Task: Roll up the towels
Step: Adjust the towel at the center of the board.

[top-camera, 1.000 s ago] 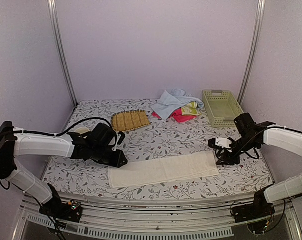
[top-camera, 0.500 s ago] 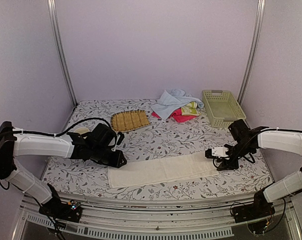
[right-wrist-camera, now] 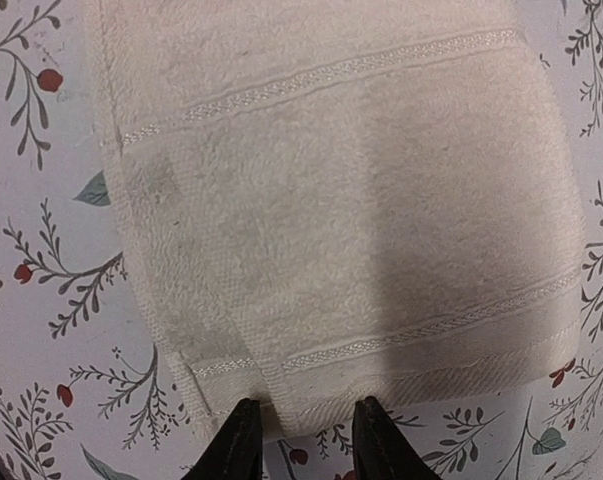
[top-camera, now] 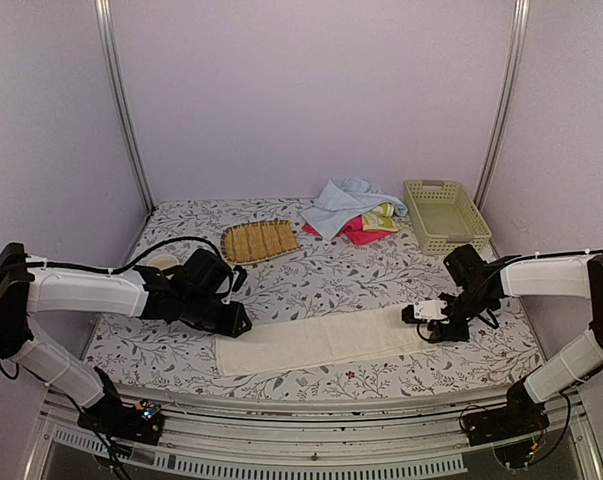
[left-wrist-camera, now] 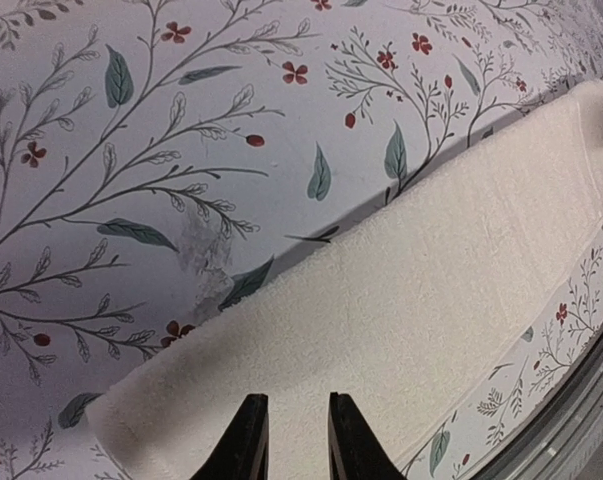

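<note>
A long cream-white towel (top-camera: 321, 340) lies flat along the front of the table. My left gripper (top-camera: 243, 325) hovers low over its left end, jaws a little apart, with only flat cloth (left-wrist-camera: 431, 290) below the tips (left-wrist-camera: 298, 400). My right gripper (top-camera: 413, 314) is at the towel's right end. Its open jaws (right-wrist-camera: 303, 405) straddle the folded hem of the towel (right-wrist-camera: 341, 220). At the back lies a heap of towels: light blue (top-camera: 339, 203), pink (top-camera: 359, 233) and pale yellow-green (top-camera: 381, 216).
A tan woven mat (top-camera: 259, 241) lies at the back centre-left. A pale green lattice basket (top-camera: 442, 215) stands at the back right. The table's front edge runs just below the cream towel. Purple walls enclose the three far sides.
My right gripper has moved down to the cream towel's right end and its jaws have narrowed. The left arm has stayed almost still.
</note>
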Robot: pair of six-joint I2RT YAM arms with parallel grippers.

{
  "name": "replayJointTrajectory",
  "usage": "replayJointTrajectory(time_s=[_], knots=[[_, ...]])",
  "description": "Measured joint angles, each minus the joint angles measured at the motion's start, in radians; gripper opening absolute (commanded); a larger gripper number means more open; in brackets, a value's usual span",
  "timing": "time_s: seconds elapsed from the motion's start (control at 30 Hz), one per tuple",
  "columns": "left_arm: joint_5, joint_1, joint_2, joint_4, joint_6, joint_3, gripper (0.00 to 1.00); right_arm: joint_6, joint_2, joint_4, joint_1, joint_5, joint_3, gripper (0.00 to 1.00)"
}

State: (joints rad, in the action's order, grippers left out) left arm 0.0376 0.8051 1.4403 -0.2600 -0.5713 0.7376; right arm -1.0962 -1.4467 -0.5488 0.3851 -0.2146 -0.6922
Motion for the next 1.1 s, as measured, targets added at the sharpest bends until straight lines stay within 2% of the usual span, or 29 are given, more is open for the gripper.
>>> replayJointTrajectory(time_s=[0.13,0.27,0.8,1.1], knots=[[-0.002,0.0,0.0,-0.002,0.0,-0.005,0.22,0.011,-0.01,0.019,0.001,0.014,0.0,0.12],[-0.002,0.0,0.0,-0.002,0.0,-0.006,0.22,0.033,-0.013,0.027,0.001,0.022,-0.003,0.04],[-0.035,0.0,-0.03,-0.019,-0.006,-0.026,0.23,0.064,0.125,-0.099,0.025,0.021,-0.016,0.03],[-0.079,-0.001,-0.129,-0.096,-0.067,-0.054,0.26,0.065,0.143,-0.18,0.08,0.022,0.009,0.04]])
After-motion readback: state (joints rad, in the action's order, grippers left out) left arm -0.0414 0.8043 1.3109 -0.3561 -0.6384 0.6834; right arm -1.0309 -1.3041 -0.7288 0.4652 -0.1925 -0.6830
